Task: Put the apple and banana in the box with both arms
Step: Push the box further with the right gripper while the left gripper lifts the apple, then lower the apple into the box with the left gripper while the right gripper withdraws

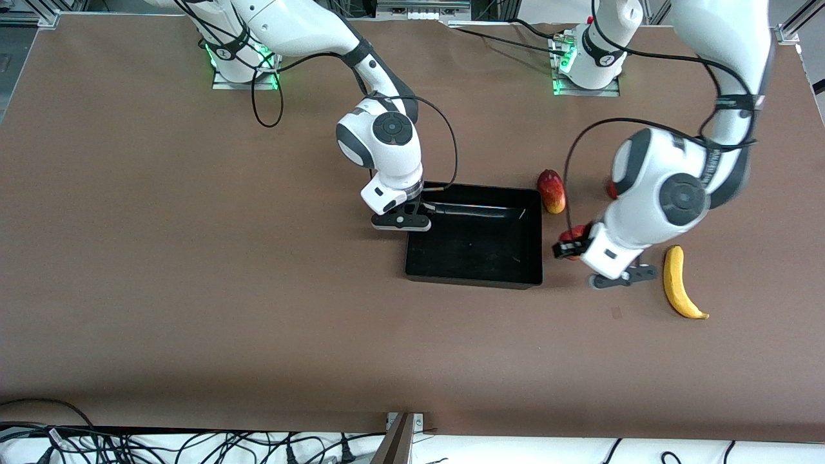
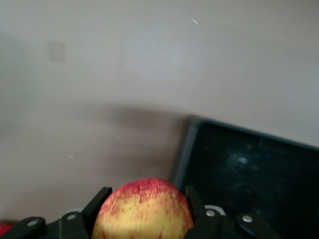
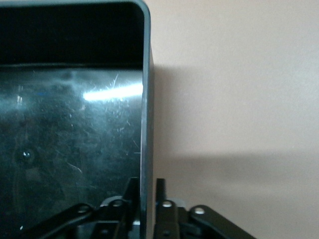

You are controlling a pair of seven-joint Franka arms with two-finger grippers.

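While left gripper (image 2: 143, 211) pinches apple (image 2: 143, 209) beside box (image 1: 474, 235) | carry over wall, drop inside | right gripper (image 3: 145, 196) fingers straddle box wall, barely parted | banana (image 1: 682, 283) untouched

The apple (image 2: 143, 210), small and roundish, red streaked over yellow, sits clamped between the fingers of the left gripper (image 1: 570, 245), lifted over bare table just beside the box's wall toward the left arm's end. The banana (image 1: 681, 283), long, curved and plain yellow with darker tips, lies flat on the table toward the left arm's end, well apart from the box. The box (image 1: 475, 278) is a shallow, glossy black rectangular tray with low walls, standing flat near the table's middle with nothing inside it. The right gripper (image 3: 145, 199) straddles its wall at the corner nearest the right arm's base, one finger inside and one outside; it seems to be touching the wall, though real contact is hard to judge.
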